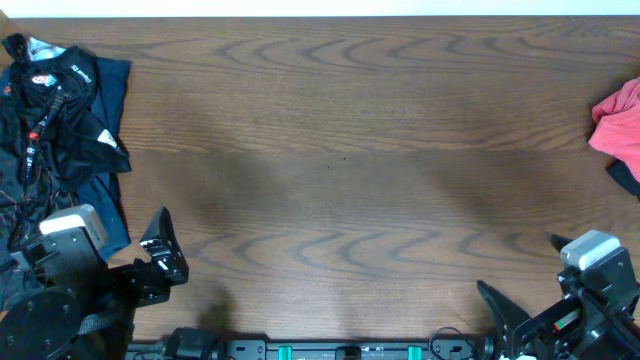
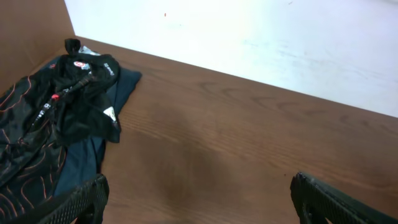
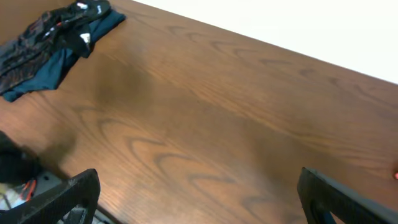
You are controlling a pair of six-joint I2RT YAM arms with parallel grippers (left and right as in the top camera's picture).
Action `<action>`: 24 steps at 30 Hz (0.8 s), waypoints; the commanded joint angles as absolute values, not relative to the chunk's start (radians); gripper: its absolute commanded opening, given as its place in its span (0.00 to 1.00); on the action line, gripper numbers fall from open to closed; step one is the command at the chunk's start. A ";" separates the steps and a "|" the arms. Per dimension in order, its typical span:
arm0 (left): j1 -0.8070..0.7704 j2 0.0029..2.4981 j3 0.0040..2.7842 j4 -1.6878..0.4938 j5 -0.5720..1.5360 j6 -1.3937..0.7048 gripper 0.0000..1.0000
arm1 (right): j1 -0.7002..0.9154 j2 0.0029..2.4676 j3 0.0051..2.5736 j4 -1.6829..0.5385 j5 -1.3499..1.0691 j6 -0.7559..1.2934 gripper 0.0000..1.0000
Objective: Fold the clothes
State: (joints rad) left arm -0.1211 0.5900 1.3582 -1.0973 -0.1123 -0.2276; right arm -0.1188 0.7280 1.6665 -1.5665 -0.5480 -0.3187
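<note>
Coral-red clothes [image 1: 620, 125] lay bunched at the right edge of the table [image 1: 340, 170]; we saw the left pincer [image 2: 199, 186] and right pincer [image 3: 199, 186] both spread wide.

Softly and evenly lit from above, moderately bright. Broad, faint shadow patches over the table [image 1: 340, 110] in the overhead view, darkest along the near edge. White wall [image 2: 249, 37] close to washed out. Slightly soft wrist views, with left tool [image 2: 199, 194] and right tool [image 3: 199, 186] blurred at the frame bottom.
</note>
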 commanded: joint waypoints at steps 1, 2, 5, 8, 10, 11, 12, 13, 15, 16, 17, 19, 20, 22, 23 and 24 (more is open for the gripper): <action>-0.118 0.592 1.369 -1.095 -0.125 -0.210 0.95 | -0.111 0.729 1.660 -1.557 -0.492 -0.333 0.99; -0.118 0.592 1.369 -1.095 -0.125 -0.210 0.95 | -0.111 0.729 1.660 -1.561 -0.480 -0.334 0.99; -0.118 0.592 1.369 -1.095 -0.125 -0.210 0.95 | -0.111 0.729 1.660 -1.567 -0.475 -0.333 0.99; -0.118 0.592 1.369 -1.095 -0.125 -0.210 0.95 | -0.111 0.729 1.660 -1.567 -0.474 -0.334 0.99; -0.118 0.592 1.369 -1.095 -0.125 -0.210 0.95 | -0.111 0.729 1.660 -1.567 -0.474 -0.334 0.99; -0.118 0.592 1.369 -1.095 -0.125 -0.210 0.95 | -0.111 0.729 1.660 -1.567 -0.474 -0.334 0.99; -0.118 0.592 1.369 -1.095 -0.125 -0.210 0.95 | -0.111 0.728 1.660 -1.567 -0.474 -0.334 0.99; -0.118 0.592 1.369 -1.095 -0.125 -0.210 0.95 | -0.111 0.728 1.660 -1.567 -0.474 -0.334 0.99; -0.118 0.592 1.369 -1.095 -0.125 -0.210 0.95 | -0.111 0.728 1.660 -1.567 -0.474 -0.334 0.99; -0.118 0.592 1.369 -1.095 -0.125 -0.210 0.95 | -0.111 0.728 1.660 -1.567 -0.474 -0.334 0.99; -0.118 0.592 1.369 -1.095 -0.125 -0.210 0.95 | -0.111 0.728 1.660 -1.567 -0.474 -0.334 0.99; -0.118 0.592 1.369 -1.095 -0.125 -0.210 0.95 | -0.111 0.728 1.660 -1.567 -0.474 -0.334 0.99; -0.118 0.592 1.369 -1.095 -0.125 -0.210 0.95 | -0.111 0.728 1.660 -1.567 -0.474 -0.334 0.99; -0.118 0.592 1.369 -1.095 -0.125 -0.210 0.95 | -0.111 0.728 1.660 -1.567 -0.474 -0.334 0.99; -0.118 0.592 1.369 -1.095 -0.125 -0.210 0.95 | -0.111 0.728 1.660 -1.567 -0.474 -0.334 0.99; -0.118 0.592 1.369 -1.095 -0.124 -0.210 0.95 | -0.111 0.728 1.660 -1.567 -0.474 -0.334 0.99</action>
State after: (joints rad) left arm -0.1211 0.5903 1.3582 -1.0973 -0.1123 -0.2276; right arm -0.1165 0.7280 1.6657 -1.5661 -0.4774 -0.3229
